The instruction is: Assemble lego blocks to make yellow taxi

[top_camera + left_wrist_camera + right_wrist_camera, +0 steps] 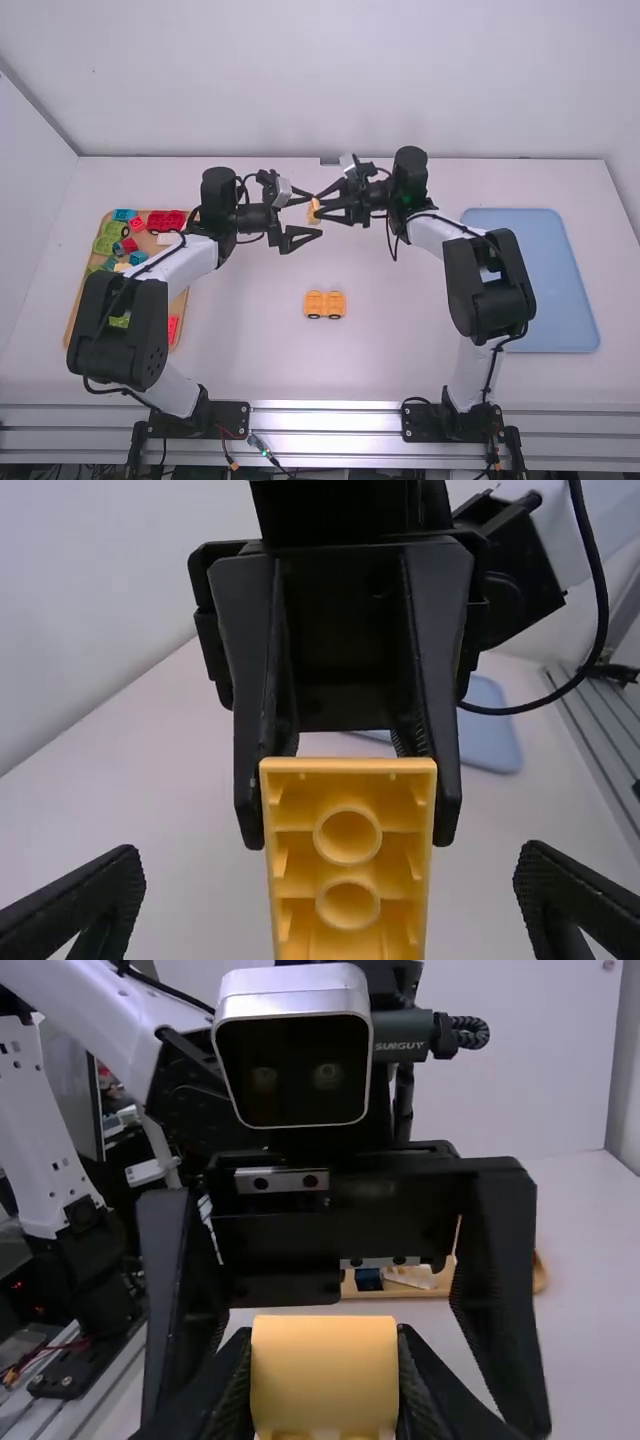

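The right tool (pixel 319 207) grips a yellow block (pixel 314 212) above the desk (pixel 250 350), toward its far edge; the left tool (pixel 316 215) stands wide open before it. The left wrist view reveals the block's hollow interior — the right, a smooth outer face. A wheeled yellow piece (pixel 324 301) sits nearer the desk's front edge.

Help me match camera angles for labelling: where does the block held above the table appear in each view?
High view: the held orange block is just above the picture's middle, beyond the wheeled orange piece.
Left wrist view: the held orange block shows its hollow side, rings inside.
Right wrist view: the held orange block shows a smooth face.
Shared landmark: the right gripper, its fingers on either side of the block.
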